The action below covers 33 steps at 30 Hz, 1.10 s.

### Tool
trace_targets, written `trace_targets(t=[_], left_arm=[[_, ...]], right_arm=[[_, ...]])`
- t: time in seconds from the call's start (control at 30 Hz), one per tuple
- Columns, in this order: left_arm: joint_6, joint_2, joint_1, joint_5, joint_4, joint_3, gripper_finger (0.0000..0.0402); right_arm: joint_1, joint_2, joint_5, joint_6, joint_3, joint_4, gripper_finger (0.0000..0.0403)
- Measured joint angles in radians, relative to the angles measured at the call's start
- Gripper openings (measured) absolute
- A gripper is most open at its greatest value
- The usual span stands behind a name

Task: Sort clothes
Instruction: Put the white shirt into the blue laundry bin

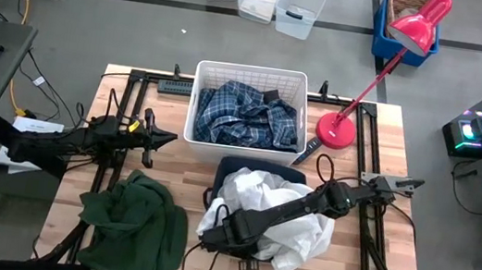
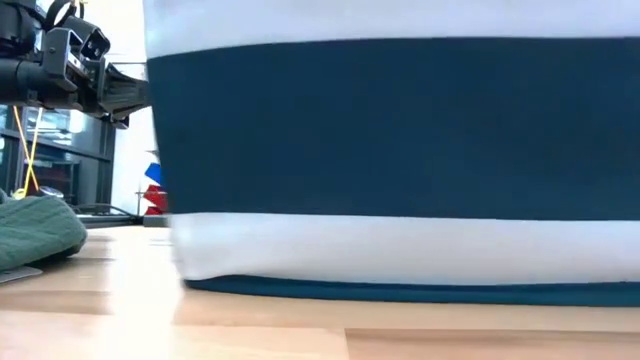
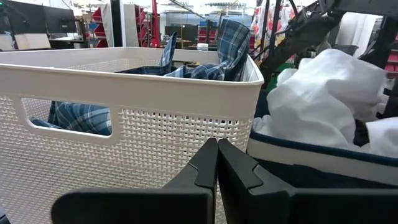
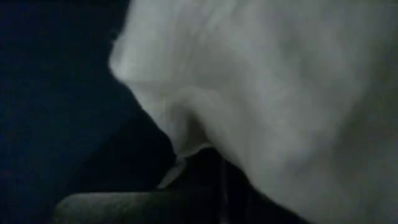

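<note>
A blue-and-white plaid shirt (image 1: 248, 117) lies in the white slatted basket (image 1: 251, 73) at the table's far middle; it also shows in the left wrist view (image 3: 233, 43). Large white garments (image 1: 281, 220) fill the navy bin (image 1: 255, 167) just nearer. A dark green garment (image 1: 138, 224) lies heaped on the table's near left. I see no dark grey garment. My left gripper (image 1: 161, 139) hangs shut and empty left of the basket. My right gripper (image 1: 209, 235) is low at the bin's near left corner, against white cloth (image 4: 280, 112).
A red desk lamp (image 1: 340, 129) stands right of the basket, its head reaching beyond the far edge. The bin's wall (image 2: 400, 130) fills the low view. Bare wood lies at the table's right side and between the green garment and the basket.
</note>
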Motion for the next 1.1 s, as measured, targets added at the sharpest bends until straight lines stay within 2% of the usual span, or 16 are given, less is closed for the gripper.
trace_targets(t=[0.4,0.6,0.67,0.77,0.93,1.1], left_arm=[[0.000,0.000,0.000,0.000,0.000,0.000,0.0000],[0.000,0.000,0.000,0.000,0.000,0.000,0.0000],[0.000,0.000,0.000,0.000,0.000,0.000,0.0000],[0.000,0.000,0.000,0.000,0.000,0.000,0.0000],[0.000,0.000,0.000,0.000,0.000,0.000,0.0000],[0.000,0.000,0.000,0.000,0.000,0.000,0.0000]], right_arm=[[-0.017,-0.043,0.065,-0.003,-0.007,-0.108,0.0000],[-0.019,-0.098,0.107,0.005,-0.036,-0.094,0.0000],[-0.023,-0.159,0.111,0.015,-0.124,-0.081,0.0000],[-0.032,-0.305,0.102,0.065,-0.364,-0.020,0.0000],[-0.068,-0.616,0.085,0.267,-0.723,0.232,0.0000],[-0.081,-0.803,0.101,0.458,-0.968,0.328,0.0000]])
